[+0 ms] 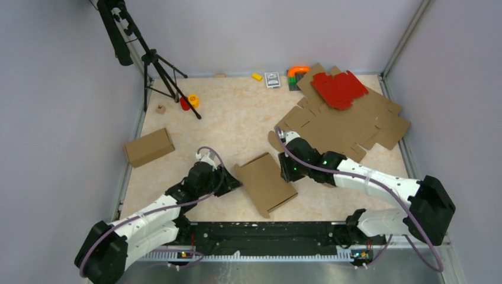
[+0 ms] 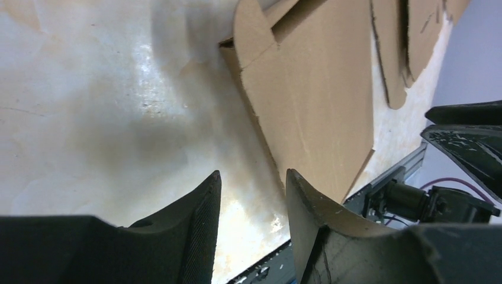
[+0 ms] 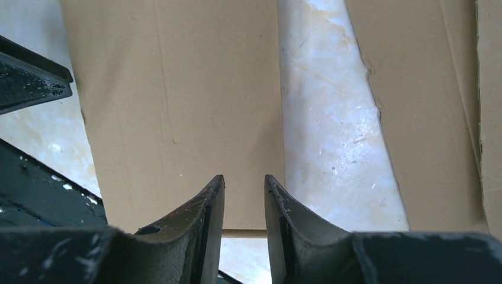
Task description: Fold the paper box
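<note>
Frame centre: paper box (image 1: 267, 184) on worktop (image 1: 237, 118); left tool (image 2: 251, 176) half open, empty, beside it; right tool (image 3: 244, 177) slightly parted (nothing gripped) at its edge.

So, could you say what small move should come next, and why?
Probably slide the right tool toward the rounded end flap and press it in. The paper box looks folded shut, but that flap juts out; the right tool's jaws stand parted, gripping nothing, and the open left tool sits beside the box.
</note>
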You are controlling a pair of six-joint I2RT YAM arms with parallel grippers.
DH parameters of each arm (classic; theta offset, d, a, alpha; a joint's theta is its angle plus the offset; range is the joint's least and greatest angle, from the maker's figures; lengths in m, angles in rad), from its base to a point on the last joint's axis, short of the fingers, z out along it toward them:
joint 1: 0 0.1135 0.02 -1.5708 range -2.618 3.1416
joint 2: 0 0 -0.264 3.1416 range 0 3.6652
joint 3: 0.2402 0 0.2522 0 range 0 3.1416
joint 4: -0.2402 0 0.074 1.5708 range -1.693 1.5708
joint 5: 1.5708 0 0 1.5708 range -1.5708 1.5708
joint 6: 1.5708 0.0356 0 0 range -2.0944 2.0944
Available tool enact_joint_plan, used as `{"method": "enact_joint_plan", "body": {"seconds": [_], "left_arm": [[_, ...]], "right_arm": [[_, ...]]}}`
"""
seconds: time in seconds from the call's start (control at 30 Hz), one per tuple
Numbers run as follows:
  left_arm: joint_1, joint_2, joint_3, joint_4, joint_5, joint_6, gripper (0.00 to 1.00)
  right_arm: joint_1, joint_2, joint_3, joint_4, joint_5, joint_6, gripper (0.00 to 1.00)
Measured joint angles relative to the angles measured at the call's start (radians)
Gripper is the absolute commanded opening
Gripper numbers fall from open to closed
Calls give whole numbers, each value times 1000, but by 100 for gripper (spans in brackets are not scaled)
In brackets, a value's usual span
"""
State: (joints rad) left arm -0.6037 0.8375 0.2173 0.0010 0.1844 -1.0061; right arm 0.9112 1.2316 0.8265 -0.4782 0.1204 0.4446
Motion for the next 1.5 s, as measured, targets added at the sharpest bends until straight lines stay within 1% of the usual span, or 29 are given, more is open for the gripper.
{"method": "enact_joint_plan", "body": {"seconds": [0.03,0.1,0.13,0.17,0.23,0.3,0.37,0.53,0.6,0.63,0.67,0.73,0.77,0.93,1.07,1.17,1.33,1.5], "left_arm": [[0,12,0,0,-3,5,47],[0,41,3,0,-11,15,51],[2,60,6,0,-16,22,53],[3,76,10,0,-17,27,55],[8,115,19,7,-18,41,56],[13,151,30,18,-13,47,54],[15,179,43,32,-13,57,53],[16,186,46,37,-10,68,56],[17,178,46,34,-10,68,57],[18,174,46,33,-9,69,58],[19,171,46,34,-5,68,55],[20,170,46,40,5,66,44],[21,171,46,45,11,66,42],[22,161,27,67,13,53,39],[22,145,-8,68,15,40,37],[24,156,-23,89,37,32,36],[27,188,-35,150,66,12,36],[27,195,-55,193,78,-3,35]], "right_arm": [[-6,4,-2,-1,-6,-4,36],[-13,19,-2,6,-13,-9,56],[-16,28,-2,10,-15,-8,62],[-19,39,-2,16,-17,-14,64],[-26,57,-10,38,-19,-18,64],[-34,58,-35,60,-27,-18,65],[-44,58,-58,76,-38,-17,68],[-84,59,-94,106,-67,-21,78],[-101,64,-108,130,-86,-22,80],[-109,67,-116,145,-97,-23,80],[-117,71,-129,164,-116,-22,80],[-129,79,-154,195,-153,-19,78],[-133,87,-164,209,-175,-15,75],[-137,153,-177,277,-253,3,61],[-138,173,-187,337,-286,21,51],[-152,173,-224,410,-319,40,47],[-214,163,-306,548,-418,93,43],[-240,166,-356,648,-459,129,36]]}}
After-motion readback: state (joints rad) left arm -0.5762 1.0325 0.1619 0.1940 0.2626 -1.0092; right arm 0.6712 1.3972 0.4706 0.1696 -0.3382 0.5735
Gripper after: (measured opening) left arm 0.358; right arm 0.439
